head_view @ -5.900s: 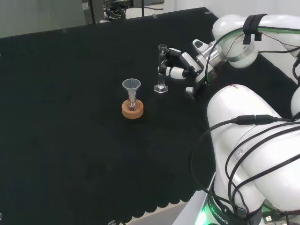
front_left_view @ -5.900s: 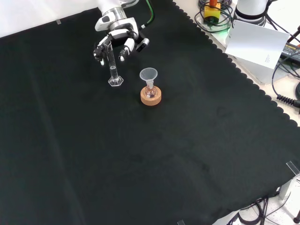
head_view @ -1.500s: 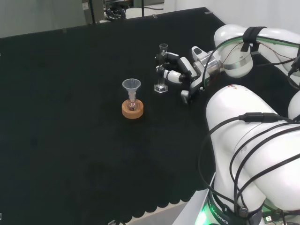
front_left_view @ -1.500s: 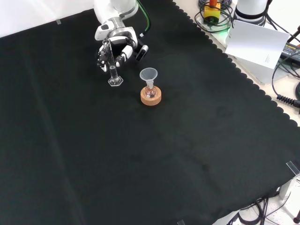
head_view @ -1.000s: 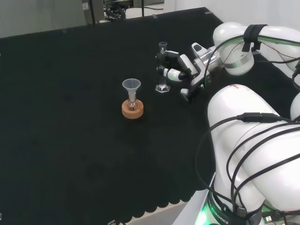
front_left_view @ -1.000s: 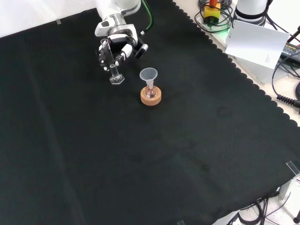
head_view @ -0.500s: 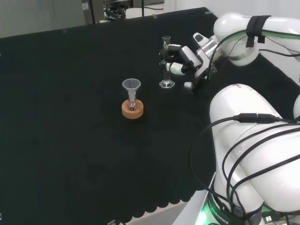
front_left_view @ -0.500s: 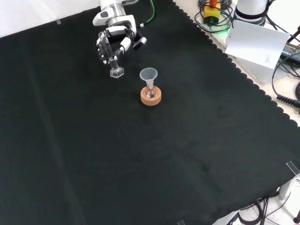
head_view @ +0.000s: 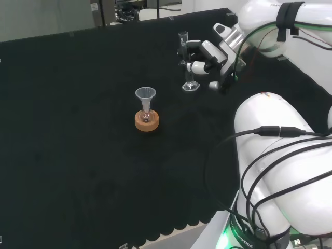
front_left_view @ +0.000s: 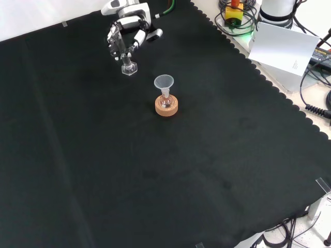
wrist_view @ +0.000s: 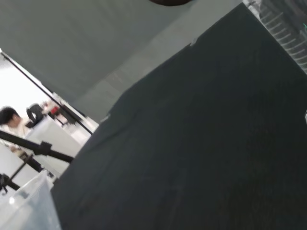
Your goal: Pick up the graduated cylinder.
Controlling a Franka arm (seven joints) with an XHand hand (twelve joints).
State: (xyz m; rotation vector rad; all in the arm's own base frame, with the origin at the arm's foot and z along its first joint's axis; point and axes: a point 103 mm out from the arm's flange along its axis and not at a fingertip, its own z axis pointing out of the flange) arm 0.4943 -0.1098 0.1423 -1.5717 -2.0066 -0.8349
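Cylinder off the desk, upright in the hand!

The hand (head_view: 207,56) has its fingers curled round the graduated cylinder (head_view: 185,58), long axis vertical, hexagonal foot hanging clear of the desk (head_view: 78,129) at the head view's upper right. Nothing visible inside it. Well apart, a funnel (head_view: 146,96) sits in a small flask on a cork ring (head_view: 146,122).
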